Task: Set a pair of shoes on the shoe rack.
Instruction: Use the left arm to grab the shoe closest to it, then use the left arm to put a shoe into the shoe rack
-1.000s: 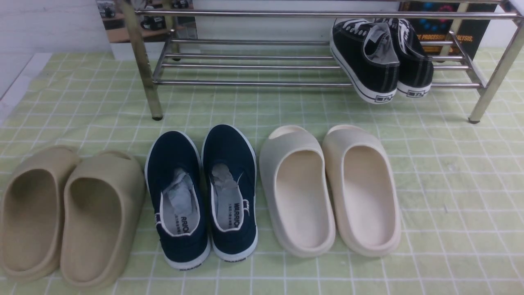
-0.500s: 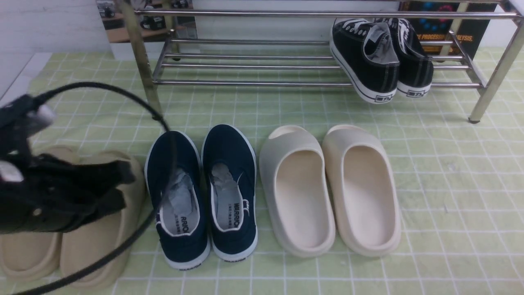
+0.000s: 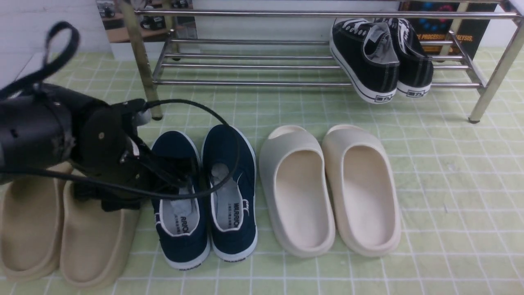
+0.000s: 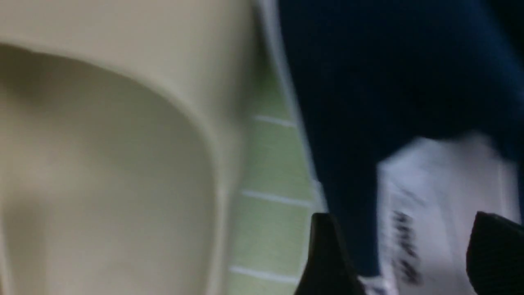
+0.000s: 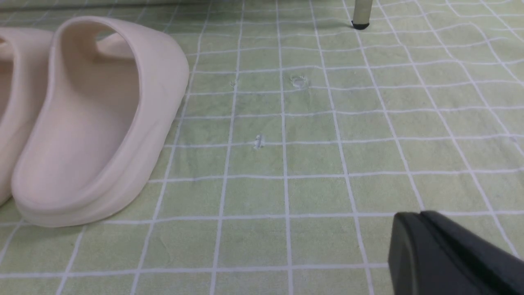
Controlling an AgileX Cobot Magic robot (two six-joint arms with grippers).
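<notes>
Where your left gripper hangs: spread, astride the left wall of left navy shoe.
Shoe axis: near-to-far, toe toward shoe rack.

Shoe rack left free; black sneakers block right; tan slide probably crowds shoes.

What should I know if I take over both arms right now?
Left gripper: open, jaws straddling the outer side wall of the left navy shoe, not yet closed.
Right gripper: one fingertip shows, low over the cloth; open or shut unclear.
Both navy shoes stand on the cloth before the shoe rack; none racked.
Left to do: grasp, lift, rack both beside the black sneakers.
</notes>
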